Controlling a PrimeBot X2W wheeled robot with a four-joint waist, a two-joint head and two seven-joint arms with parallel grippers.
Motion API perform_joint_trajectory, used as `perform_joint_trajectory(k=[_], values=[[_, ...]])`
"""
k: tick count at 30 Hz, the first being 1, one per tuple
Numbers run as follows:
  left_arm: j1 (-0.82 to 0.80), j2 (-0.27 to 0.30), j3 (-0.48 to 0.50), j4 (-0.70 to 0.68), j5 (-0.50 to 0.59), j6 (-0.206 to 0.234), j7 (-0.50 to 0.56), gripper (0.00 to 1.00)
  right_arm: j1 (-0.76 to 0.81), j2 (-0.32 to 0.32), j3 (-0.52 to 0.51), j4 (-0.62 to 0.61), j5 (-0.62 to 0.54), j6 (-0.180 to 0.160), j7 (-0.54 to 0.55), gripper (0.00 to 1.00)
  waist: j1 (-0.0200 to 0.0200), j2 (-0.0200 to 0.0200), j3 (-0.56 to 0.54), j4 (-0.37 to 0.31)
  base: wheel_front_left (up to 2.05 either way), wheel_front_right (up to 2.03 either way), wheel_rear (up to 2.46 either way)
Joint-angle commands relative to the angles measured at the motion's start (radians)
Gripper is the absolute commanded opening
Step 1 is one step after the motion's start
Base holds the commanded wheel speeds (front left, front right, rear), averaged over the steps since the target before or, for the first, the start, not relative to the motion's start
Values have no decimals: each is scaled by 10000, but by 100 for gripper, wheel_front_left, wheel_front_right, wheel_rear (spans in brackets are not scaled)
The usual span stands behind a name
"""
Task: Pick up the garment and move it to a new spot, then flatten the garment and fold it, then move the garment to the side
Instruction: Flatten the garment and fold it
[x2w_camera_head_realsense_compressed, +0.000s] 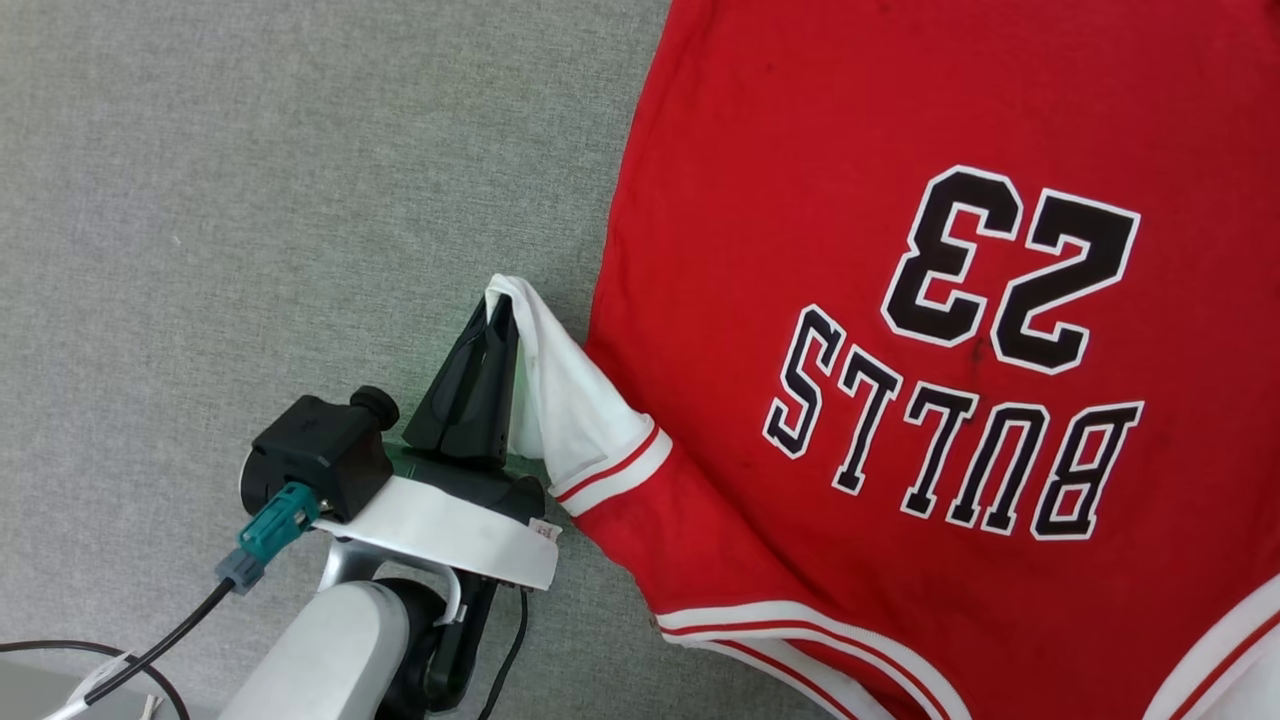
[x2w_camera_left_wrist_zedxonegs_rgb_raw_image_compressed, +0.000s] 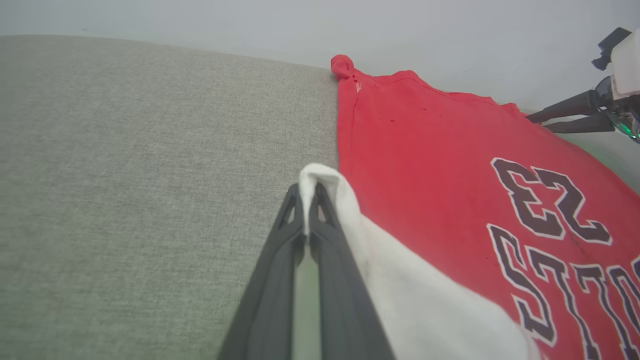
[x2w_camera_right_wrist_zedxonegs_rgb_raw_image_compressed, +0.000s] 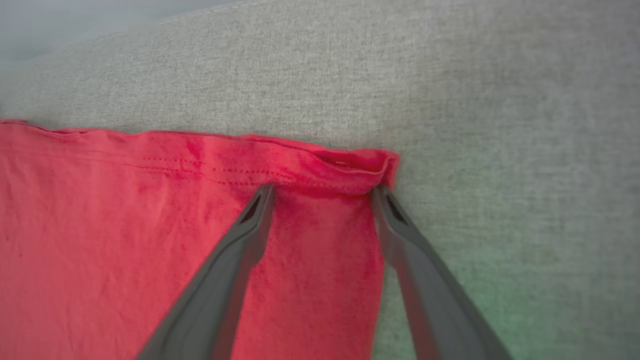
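Observation:
The garment (x2w_camera_head_realsense_compressed: 850, 200) is a red shirt with black "BULLS 23" lettering, spread over the right of the grey fabric surface, print facing up. Its white sleeve (x2w_camera_head_realsense_compressed: 565, 400) with red-white trim is lifted off to the left. My left gripper (x2w_camera_head_realsense_compressed: 497, 312) is shut on the sleeve's tip, which peeks out between the closed fingers (x2w_camera_left_wrist_zedxonegs_rgb_raw_image_compressed: 306, 200). My right gripper (x2w_camera_right_wrist_zedxonegs_rgb_raw_image_compressed: 322, 192) is open, its fingers straddling the garment's (x2w_camera_right_wrist_zedxonegs_rgb_raw_image_compressed: 150, 240) hemmed corner (x2w_camera_right_wrist_zedxonegs_rgb_raw_image_compressed: 370, 167) just above the fabric. The right gripper (x2w_camera_left_wrist_zedxonegs_rgb_raw_image_compressed: 535, 122) appears at the garment's (x2w_camera_left_wrist_zedxonegs_rgb_raw_image_compressed: 425, 165) far edge in the left wrist view.
Grey woven cloth surface (x2w_camera_head_realsense_compressed: 250, 200) stretches wide to the left of the shirt. Its far edge meets a pale wall (x2w_camera_left_wrist_zedxonegs_rgb_raw_image_compressed: 250, 20). A black cable (x2w_camera_head_realsense_compressed: 150, 655) hangs by my left forearm at the lower left.

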Motion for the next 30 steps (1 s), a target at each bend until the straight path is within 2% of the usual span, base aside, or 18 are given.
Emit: perform_joint_trajectory(k=[1, 2, 3, 8, 16, 20, 24, 26, 27, 30], values=[[-160, -37, -12, 28, 11, -42, -72, 0, 672, 290, -34, 743, -195, -19, 557, 65, 0, 0, -26, 12, 0, 0, 0], [-159, -40, -13, 43, 3, -51, -89, 0, 717, 332, -76, 809, -272, -19, 649, 22, 0, 0, -47, 17, 0, 0, 0], [-157, -45, -22, 73, -7, -56, -84, 0, 733, 361, -81, 829, -346, -19, 706, 0, 0, 0, -81, 20, 0, 0, 0], [-116, -93, -36, 256, -68, -54, -138, 0, 601, 219, 48, 417, -627, -13, 292, 0, 0, 0, -382, -9, 0, 0, 0], [501, 146, 190, 696, -342, 168, -68, 0, 1091, -267, 1218, -532, -201, -14, -891, 0, 0, 0, -1774, -645, 0, 0, 0], [947, 336, 398, 976, -518, 322, 12, 0, 2172, -671, 2199, -1265, 412, -13, -1239, 0, 0, 0, -2736, -1129, 0, 0, 0], [1420, 566, 685, 1176, -783, 478, 83, 0, 3719, -1194, 2957, -2314, 1189, -13, -1143, 0, 0, 0, -3479, -1633, 0, 0, 0], [1817, 712, 934, 1274, -959, 678, 108, 0, 5055, -1549, 3208, -3206, 1629, -14, -881, 0, 0, 0, -3934, -2018, 0, 0, 0], [1817, 712, 934, 1274, -959, 678, 108, 0, 5055, -1549, 3208, -3206, 1629, -14, -881, 0, 0, 0, -3934, -2018, 0, 0, 0], [2210, 886, 1193, 1302, -1121, 828, 132, 0, 6555, -1786, 3146, -4048, 1912, -14, -464, 0, 0, 0, -4319, -2351, 0, 0, 0]])
